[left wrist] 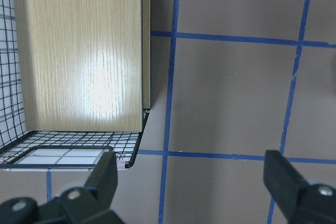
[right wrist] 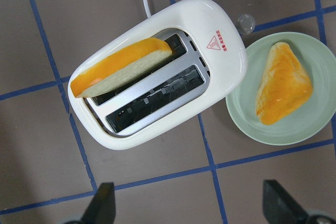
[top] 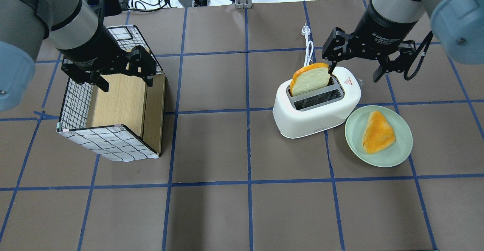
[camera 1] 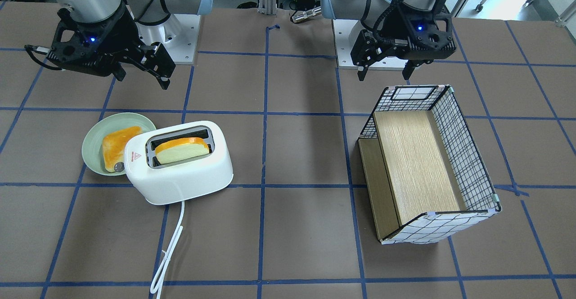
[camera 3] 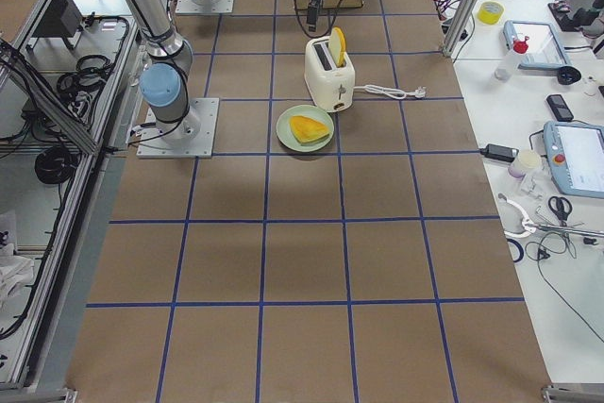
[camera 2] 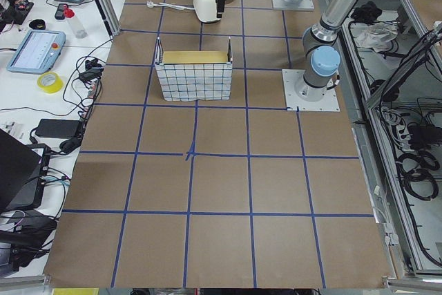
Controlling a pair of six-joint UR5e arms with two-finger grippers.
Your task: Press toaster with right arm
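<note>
The white two-slot toaster (camera 1: 180, 177) (top: 314, 111) (right wrist: 220, 30) stands on the table with a slice of bread (camera 1: 182, 150) (top: 310, 79) (right wrist: 121, 69) sticking up from one slot. Its silver knob (camera 1: 119, 167) (right wrist: 245, 23) is at the end nearest the plate. My right gripper (camera 1: 143, 80) (top: 353, 74) (right wrist: 189, 213) is open and empty, hovering above the toaster's knob end without touching it. My left gripper (camera 1: 384, 77) (top: 126, 85) (left wrist: 191, 192) is open and empty above the basket's edge.
A pale green plate (camera 1: 92, 141) (top: 393, 156) (right wrist: 247, 119) with a piece of toast (top: 376, 132) touches the toaster's knob end. The toaster's white cord (camera 1: 173, 245) (top: 308, 47) trails away from me. A checked wire basket (camera 1: 463, 155) (top: 106, 143) (left wrist: 79, 51) with a wooden insert stands on my left.
</note>
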